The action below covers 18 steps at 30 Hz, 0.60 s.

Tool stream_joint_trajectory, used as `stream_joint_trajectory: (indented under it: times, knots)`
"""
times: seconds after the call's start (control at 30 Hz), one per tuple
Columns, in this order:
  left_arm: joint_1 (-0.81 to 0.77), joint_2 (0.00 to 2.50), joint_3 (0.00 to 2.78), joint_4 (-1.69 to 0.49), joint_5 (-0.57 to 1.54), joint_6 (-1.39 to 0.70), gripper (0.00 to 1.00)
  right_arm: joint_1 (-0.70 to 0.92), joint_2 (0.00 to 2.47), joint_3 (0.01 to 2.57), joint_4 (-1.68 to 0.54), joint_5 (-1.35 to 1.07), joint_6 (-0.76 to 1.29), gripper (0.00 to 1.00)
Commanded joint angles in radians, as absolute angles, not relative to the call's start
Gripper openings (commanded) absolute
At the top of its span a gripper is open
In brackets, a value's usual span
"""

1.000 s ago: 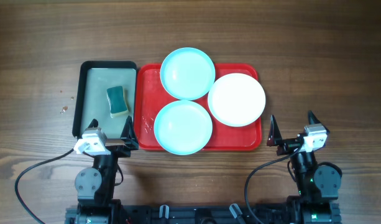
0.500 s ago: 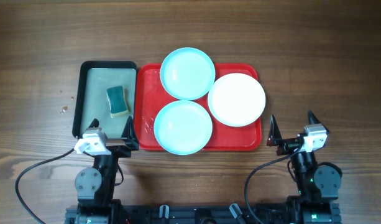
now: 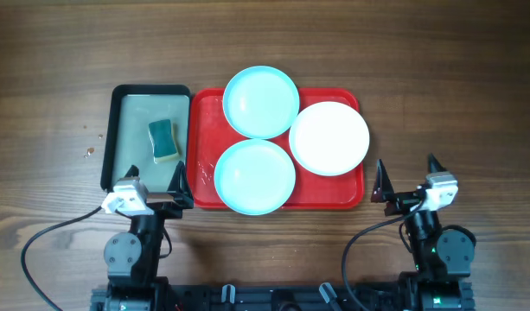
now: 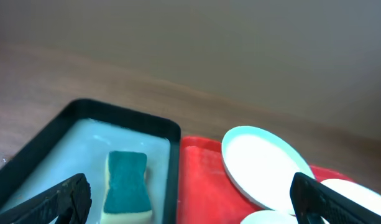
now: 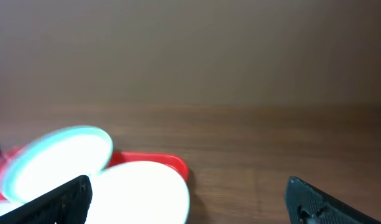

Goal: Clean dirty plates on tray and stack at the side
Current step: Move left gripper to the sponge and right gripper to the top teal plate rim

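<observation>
Plates, overhead: far aqua plate (image 3: 261, 102), near aqua plate (image 3: 255, 175) and white plate (image 3: 329, 138) flat side by side on the red tray (image 3: 355, 197) at mid-surface, apparently laid singly for wiping, sponge (image 3: 162, 140) waiting in the dark tray (image 3: 130, 117) just left; left gripper (image 3: 152, 181) and right gripper (image 3: 407, 175) spread, empty, parked near the front edge. Left wrist: sponge (image 4: 128, 186) straight ahead between wide fingers (image 4: 59, 200), probably first pickup. Right wrist: white plate (image 5: 140, 193) low left, bare surface (image 5: 271, 143) rightward, likely stacking room.
</observation>
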State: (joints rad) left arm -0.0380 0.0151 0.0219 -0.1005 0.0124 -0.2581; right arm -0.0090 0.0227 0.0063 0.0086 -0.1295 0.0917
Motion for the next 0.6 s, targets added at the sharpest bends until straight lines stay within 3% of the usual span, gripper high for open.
stream_joint_trajectory:
  times: [0.0, 0.1, 0.27, 0.37, 0.5, 0.57]
  knots:
    - [-0.042, 0.033, 0.158, -0.247, 0.040, -0.342, 1.00, -0.004, 0.029, 0.014, 0.041, -0.183, 0.249, 1.00]
    - [-0.041, 0.170, 0.414, -0.440, 0.012, -0.349, 1.00, -0.004, 0.073, 0.133, -0.006, -0.190, 0.239, 1.00]
    - [-0.041, 0.703, 1.011, -0.855, -0.012, -0.348, 1.00, -0.004, 0.458, 0.515, -0.096, -0.283, 0.266, 1.00]
    - [-0.041, 0.974, 1.272, -1.076, -0.012, -0.348, 1.00, -0.004, 0.808, 0.897, -0.395, -0.341, 0.157, 1.00]
    - [-0.041, 1.134, 1.314, -1.082, 0.039, -0.345, 1.00, -0.003, 1.285, 1.438, -0.934, -0.383, 0.082, 1.00]
    - [-0.039, 1.187, 1.314, -1.083, 0.040, -0.346, 0.94, -0.003, 1.448, 1.574, -1.007, -0.459, 0.123, 0.99]
